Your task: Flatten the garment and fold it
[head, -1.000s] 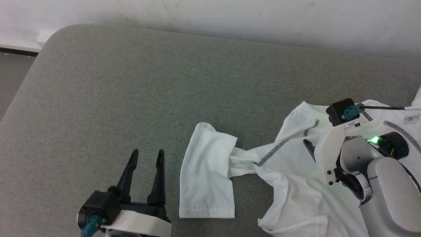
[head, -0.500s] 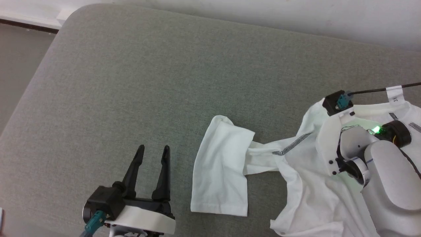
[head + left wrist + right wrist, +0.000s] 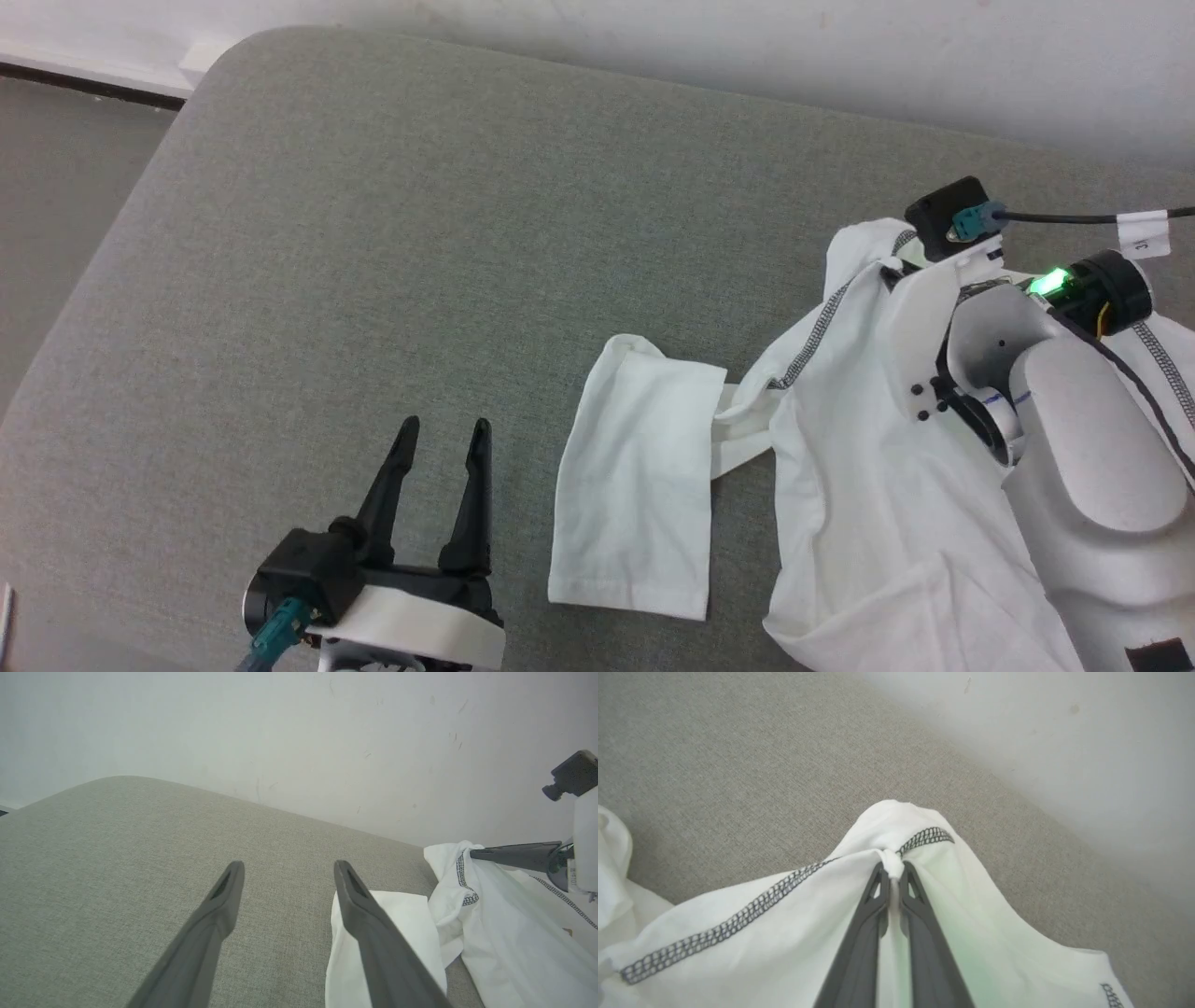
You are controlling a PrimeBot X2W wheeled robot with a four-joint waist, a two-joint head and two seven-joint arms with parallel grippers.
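The garment (image 3: 761, 952) is clamped at its shoulder by the right gripper (image 3: 892, 871); the left gripper (image 3: 439, 437) is spread, empty, sleeve (image 3: 635, 485) just right. A slow, taut lift is advised.

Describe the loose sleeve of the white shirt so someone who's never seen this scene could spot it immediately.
On the grey padded surface, the white shirt lies bunched toward the right. Its sleeve stretches left from that bunch as a flat rectangle, lying between the shirt's body and the open left gripper. Unlike the body, it is smooth and carries no dark zigzag stitching.
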